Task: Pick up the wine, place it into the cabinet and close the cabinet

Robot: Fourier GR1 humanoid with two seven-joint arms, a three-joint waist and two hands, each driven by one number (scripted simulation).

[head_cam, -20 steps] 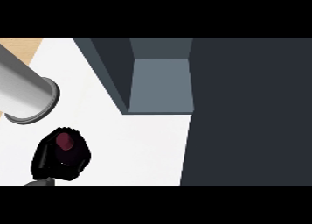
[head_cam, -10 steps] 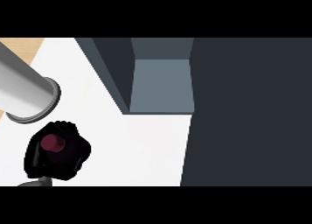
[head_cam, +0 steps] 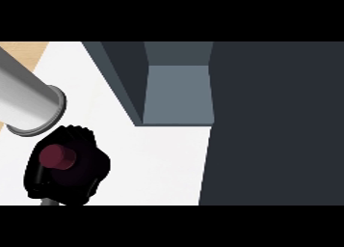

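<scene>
The wine bottle (head_cam: 56,156) shows only as a dark red round cap, seen from straight above at the lower left of the head view. My left hand (head_cam: 76,174) is curled round it, black fingers hiding the bottle's body. Its grey forearm (head_cam: 18,94) runs in from the bottom. To the right stands the cabinet (head_cam: 178,94) with its grey-blue inside open. Its dark door (head_cam: 277,125) fills the right side. The hand and bottle are left of the opening, over the white counter (head_cam: 156,164). My right hand does not show.
The cabinet's dark side wall (head_cam: 121,77) stands between the hand and the opening. A strip of tan surface (head_cam: 21,48) lies beyond the counter's left edge. A small grey piece (head_cam: 50,202) shows under the hand at the bottom.
The hand with the bottle has shifted a little to the left and looks slightly larger. The cabinet and its door have not moved.
</scene>
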